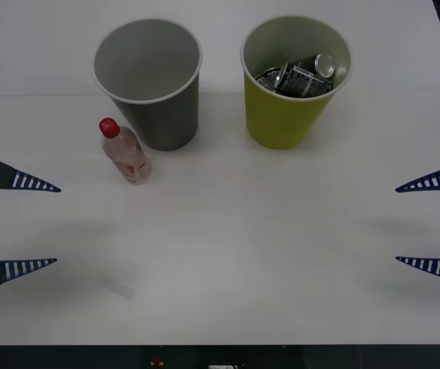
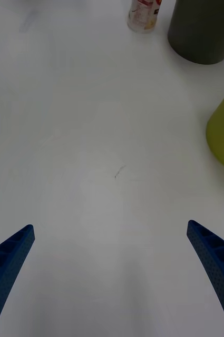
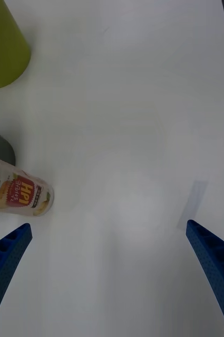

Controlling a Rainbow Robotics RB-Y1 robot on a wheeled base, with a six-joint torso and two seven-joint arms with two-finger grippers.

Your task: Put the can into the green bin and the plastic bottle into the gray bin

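Observation:
Black-and-silver cans lie inside the yellow-green bin [image 1: 290,123] at the back right. Left of it stands the gray bin [image 1: 166,115], with nothing visible inside. The small clear plastic bottle [image 1: 125,151] with a red cap stands upright on the table just in front and left of the gray bin; its base shows in the right wrist view [image 2: 143,14] and its label in the left wrist view [image 3: 18,190]. My left gripper [image 1: 54,224] is open at the table's left edge. My right gripper [image 1: 398,224] is open at the right edge. Both hold nothing.
The white table [image 1: 235,254] stretches bare between the two grippers and in front of the bins. Its front edge [image 1: 220,345] runs along the bottom of the front view.

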